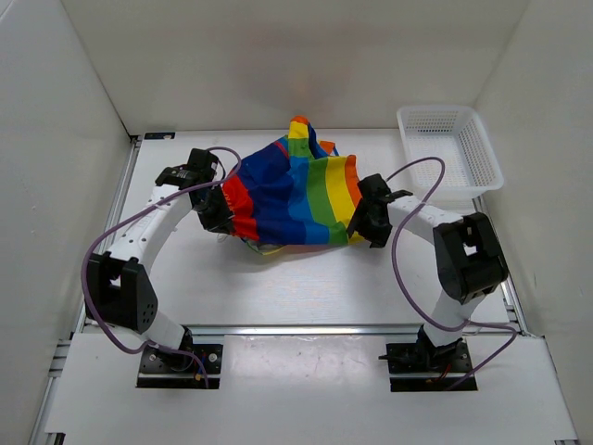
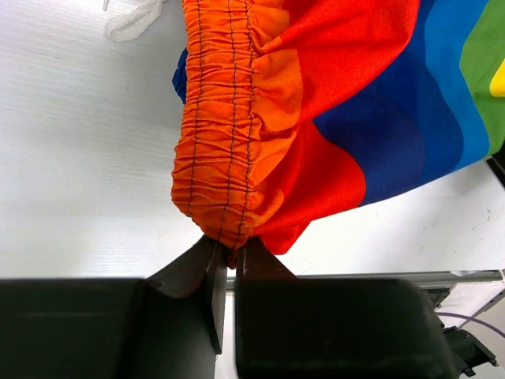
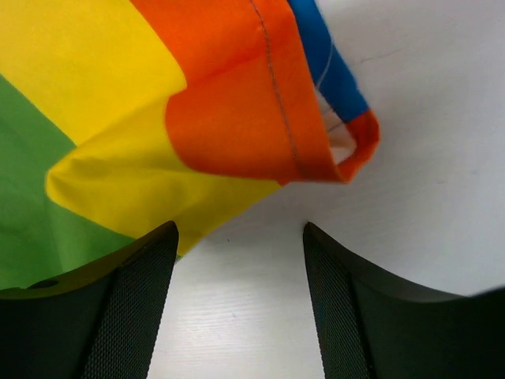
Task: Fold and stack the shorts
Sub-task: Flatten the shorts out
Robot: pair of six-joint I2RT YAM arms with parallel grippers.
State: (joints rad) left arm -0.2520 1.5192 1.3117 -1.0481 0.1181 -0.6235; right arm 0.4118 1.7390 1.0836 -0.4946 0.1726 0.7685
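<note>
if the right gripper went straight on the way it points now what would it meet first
Most likely the shorts: the right gripper, jaws open, faces a yellow and orange fold lying just ahead on the table. Depth is unclear, so it might brush the table first.

Top view: fixed above and behind the arms [image 1: 153, 227], looking down and forward over the whole table [image 1: 306, 287], with the shorts [image 1: 287, 195] at mid-distance. Left wrist view: very close, looking past the left gripper [image 2: 229, 254] along the shorts' orange gathered band; right wrist view: equally close, looking past the right gripper [image 3: 241, 237] at their yellow-and-orange edge. All three views share the shorts and the white table around them.
</note>
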